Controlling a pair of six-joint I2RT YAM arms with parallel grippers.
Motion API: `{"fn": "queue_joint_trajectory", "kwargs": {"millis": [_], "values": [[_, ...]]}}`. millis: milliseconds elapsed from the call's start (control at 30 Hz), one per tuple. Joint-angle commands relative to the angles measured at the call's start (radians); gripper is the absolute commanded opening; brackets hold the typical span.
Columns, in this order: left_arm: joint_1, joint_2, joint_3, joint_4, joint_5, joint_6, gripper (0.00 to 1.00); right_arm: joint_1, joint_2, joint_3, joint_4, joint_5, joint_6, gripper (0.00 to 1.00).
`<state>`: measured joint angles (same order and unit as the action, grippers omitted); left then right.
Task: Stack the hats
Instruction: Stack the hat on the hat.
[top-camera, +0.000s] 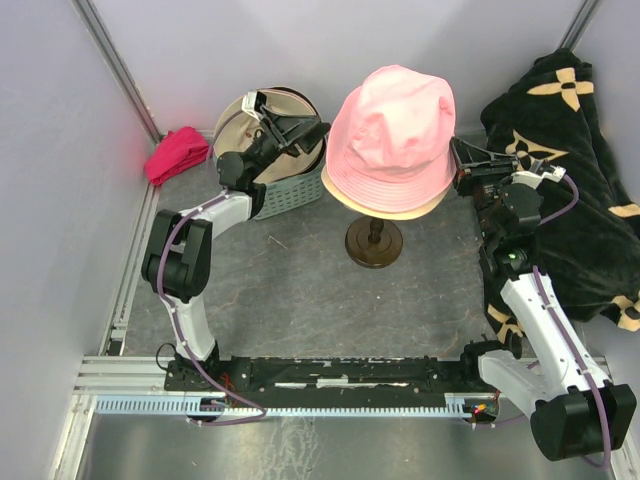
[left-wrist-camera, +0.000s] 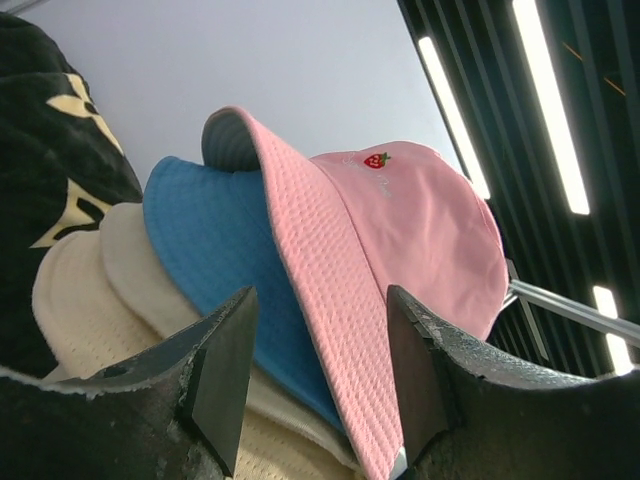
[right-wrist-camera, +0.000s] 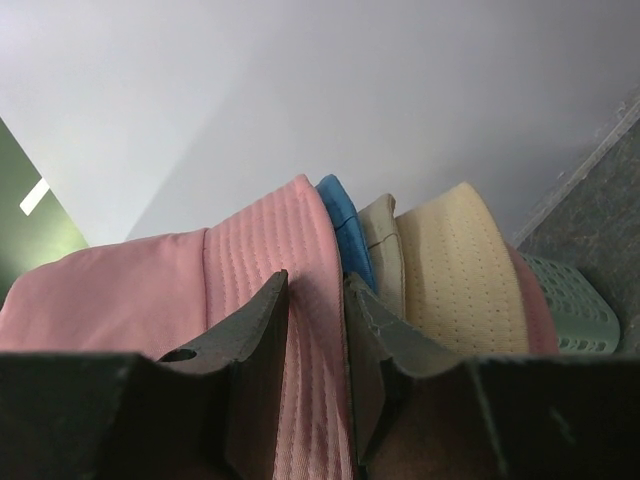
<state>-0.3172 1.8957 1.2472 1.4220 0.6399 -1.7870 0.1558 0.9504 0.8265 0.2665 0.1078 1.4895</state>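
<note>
Topping the stack on the hat stand (top-camera: 374, 243): pink hat (top-camera: 392, 135), over blue hat (left-wrist-camera: 220, 250) and cream hat (left-wrist-camera: 90, 300). Right gripper (right-wrist-camera: 315, 290), rt of stand, jaws part open around the pink brim; left gripper (left-wrist-camera: 320, 320), left of stand, jaws spread (brim between, seemingly untouched). Risk: rt pull once closed drags stack askew.

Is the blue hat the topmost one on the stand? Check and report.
No, the pink hat is the topmost one, sitting over the stand in the top view.
</note>
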Motion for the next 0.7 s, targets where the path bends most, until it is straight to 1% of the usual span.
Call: {"fn": "queue_joint_trajectory", "kwargs": {"millis": [0, 400, 667], "values": [[0.000, 0.011, 0.080, -0.008, 0.050, -0.026, 0.62, -0.001, 0.002, 0.056, 0.020, -0.018, -0.020, 0.36], [-0.024, 0.045, 0.142, -0.013, 0.087, -0.038, 0.62, -0.002, 0.009, 0.067, 0.010, -0.028, -0.027, 0.37], [-0.036, 0.061, 0.164, 0.019, 0.087, -0.060, 0.60, -0.001, 0.009, 0.074, -0.001, -0.029, -0.034, 0.37]]}}
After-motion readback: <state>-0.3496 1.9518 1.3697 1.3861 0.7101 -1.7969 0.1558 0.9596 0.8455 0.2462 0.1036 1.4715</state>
